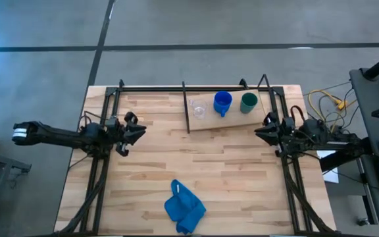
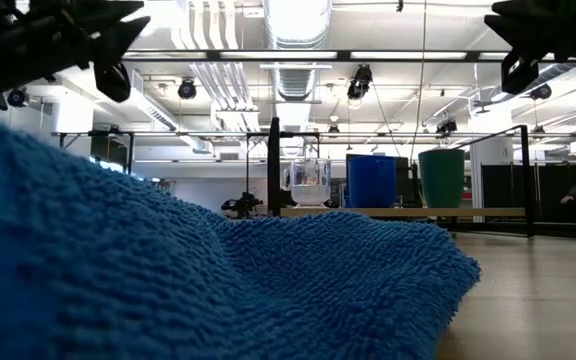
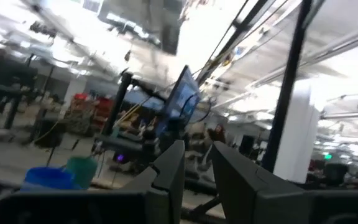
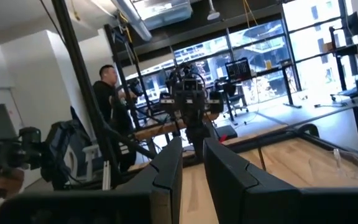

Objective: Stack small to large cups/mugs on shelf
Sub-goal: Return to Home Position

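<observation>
Three vessels stand in a row on the light-wood shelf (image 1: 232,123) at the table's far side: a clear cup (image 1: 198,108) on the left, a blue mug (image 1: 222,103) in the middle, and a dark green cup (image 1: 249,102) on the right. Seen from table height, the clear cup (image 2: 309,182), blue mug (image 2: 372,181) and green cup (image 2: 442,177) rest upright on the board (image 2: 398,212). My left gripper (image 1: 133,130) (image 3: 197,146) hovers left of the shelf, and my right gripper (image 1: 266,126) (image 4: 192,142) hovers at its right end. Each shows a narrow gap between its fingers and holds nothing.
A crumpled blue cloth (image 1: 184,207) lies near the table's near edge and fills the foreground of the low view (image 2: 168,270). Black rod frames (image 1: 186,105) stand around the shelf and along both table sides. A person (image 4: 107,87) stands beyond the table.
</observation>
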Robot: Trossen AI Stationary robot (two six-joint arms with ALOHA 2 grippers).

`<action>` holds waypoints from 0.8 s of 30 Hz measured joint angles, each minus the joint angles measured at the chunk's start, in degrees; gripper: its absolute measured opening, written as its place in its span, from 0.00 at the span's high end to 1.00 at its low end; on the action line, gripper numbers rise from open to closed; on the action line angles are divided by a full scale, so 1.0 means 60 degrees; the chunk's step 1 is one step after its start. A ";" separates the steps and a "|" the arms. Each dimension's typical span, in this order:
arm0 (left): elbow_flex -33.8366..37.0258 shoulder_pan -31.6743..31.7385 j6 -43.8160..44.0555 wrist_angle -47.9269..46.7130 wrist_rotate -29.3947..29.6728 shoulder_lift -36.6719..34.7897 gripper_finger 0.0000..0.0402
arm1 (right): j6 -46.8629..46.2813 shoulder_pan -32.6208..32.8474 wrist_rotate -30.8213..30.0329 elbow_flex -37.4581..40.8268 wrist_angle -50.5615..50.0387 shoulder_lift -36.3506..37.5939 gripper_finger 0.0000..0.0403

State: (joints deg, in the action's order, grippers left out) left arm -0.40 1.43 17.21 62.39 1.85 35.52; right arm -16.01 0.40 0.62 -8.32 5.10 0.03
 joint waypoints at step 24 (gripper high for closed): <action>0.0022 0.0000 0.0794 -0.6505 -0.1046 -0.5434 0.96 | 0.0390 -0.0004 0.0721 0.0015 -0.0333 -0.0004 0.85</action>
State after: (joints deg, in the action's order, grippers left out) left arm -0.27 1.43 21.98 23.36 -4.43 2.92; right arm -13.67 0.38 4.95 -8.23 3.10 0.01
